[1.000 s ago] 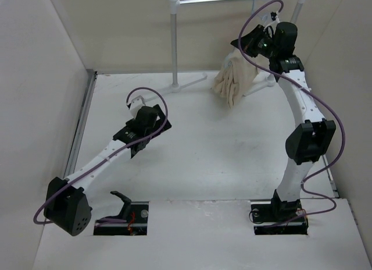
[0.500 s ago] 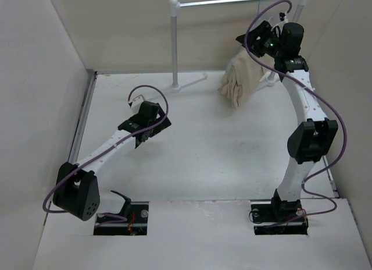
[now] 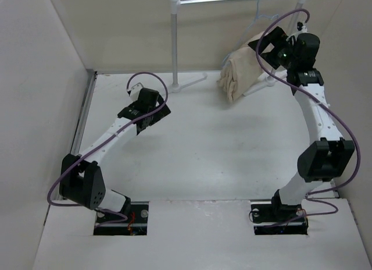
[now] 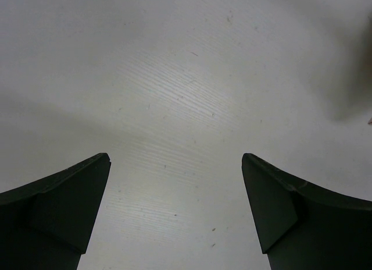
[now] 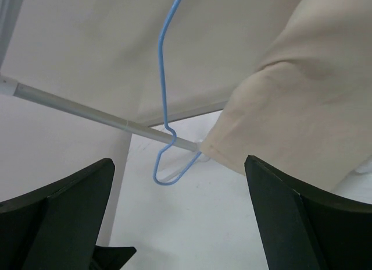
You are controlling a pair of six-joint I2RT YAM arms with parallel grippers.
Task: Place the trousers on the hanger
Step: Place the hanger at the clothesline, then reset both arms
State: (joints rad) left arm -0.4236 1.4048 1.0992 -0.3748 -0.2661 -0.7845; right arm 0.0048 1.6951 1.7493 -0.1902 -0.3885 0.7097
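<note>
Jaws on both arms stand wide apart, gripping nothing: your left gripper (image 4: 175,159) looks down at bare table (image 4: 174,78), and your right gripper (image 5: 178,162) faces the rack rod (image 5: 87,110). You see only one side and a lower corner of the thin blue wire hanger (image 5: 163,78), in front of that rod; its hook is out of view. Just beside it the trousers (image 5: 302,95) hang as a smooth, folded beige bundle, cut off at the frame edge.
</note>
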